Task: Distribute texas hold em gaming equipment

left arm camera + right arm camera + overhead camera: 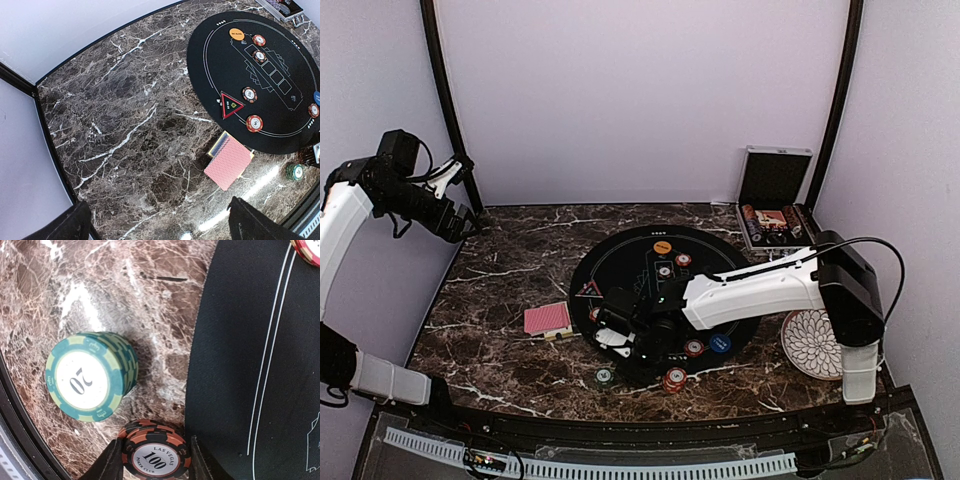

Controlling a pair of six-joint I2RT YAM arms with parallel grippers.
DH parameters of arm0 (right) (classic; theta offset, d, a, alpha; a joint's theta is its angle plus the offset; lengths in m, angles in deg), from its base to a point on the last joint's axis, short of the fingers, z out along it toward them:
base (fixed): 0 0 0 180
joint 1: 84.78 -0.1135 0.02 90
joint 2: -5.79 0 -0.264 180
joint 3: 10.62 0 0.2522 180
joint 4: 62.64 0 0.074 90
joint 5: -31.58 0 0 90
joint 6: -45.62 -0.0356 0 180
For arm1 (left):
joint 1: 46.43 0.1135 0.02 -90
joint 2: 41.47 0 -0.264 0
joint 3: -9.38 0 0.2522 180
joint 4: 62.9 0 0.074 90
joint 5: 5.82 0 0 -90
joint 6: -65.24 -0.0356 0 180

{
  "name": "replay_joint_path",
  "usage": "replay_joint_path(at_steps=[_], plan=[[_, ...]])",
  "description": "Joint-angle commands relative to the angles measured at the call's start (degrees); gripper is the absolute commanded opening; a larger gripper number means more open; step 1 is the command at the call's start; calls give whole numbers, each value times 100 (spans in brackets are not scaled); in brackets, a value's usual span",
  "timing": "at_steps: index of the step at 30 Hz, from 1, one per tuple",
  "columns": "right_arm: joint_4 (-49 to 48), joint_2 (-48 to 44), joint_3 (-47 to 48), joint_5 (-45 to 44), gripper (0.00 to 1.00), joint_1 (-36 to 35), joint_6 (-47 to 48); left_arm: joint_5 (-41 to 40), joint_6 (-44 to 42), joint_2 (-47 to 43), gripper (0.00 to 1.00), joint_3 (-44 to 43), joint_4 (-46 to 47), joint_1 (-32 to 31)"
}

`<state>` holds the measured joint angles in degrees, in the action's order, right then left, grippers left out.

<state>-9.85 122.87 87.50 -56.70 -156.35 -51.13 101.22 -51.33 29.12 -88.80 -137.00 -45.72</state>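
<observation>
My right gripper (155, 456) is shut on a black-and-orange "100" chip stack (156, 452) and holds it over the marble beside the edge of the black round mat (240, 365). A green "20" chip stack (90, 376) stands just left of it. In the top view the right gripper (617, 335) is at the mat's left front edge. Red-backed cards (548, 319) lie left of the mat. The triangular marker (588, 289), orange button (662, 246), blue button (720, 343) and several red chips lie on the mat. My left gripper (470, 220) is open and empty, raised at the far left.
The silver case (773, 200) stands open at the back right with chips in it. A white patterned plate (812, 343) lies right of the mat. A red chip stack (674, 380) and the green chip stack (604, 376) sit near the front rim.
</observation>
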Motion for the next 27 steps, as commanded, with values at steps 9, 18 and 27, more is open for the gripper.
replay_joint_path(at_steps=[9,18,27], plan=[[76,-364,0,-77,26,-16,-174,10,-26,-63,99,-110,-181,-27],[253,-739,-113,-426,23,79,-377,23,-20,-62,99,-122,-189,-27],[23,-800,-766,-606,20,673,-562,25,-18,-70,99,-116,-193,-27]])
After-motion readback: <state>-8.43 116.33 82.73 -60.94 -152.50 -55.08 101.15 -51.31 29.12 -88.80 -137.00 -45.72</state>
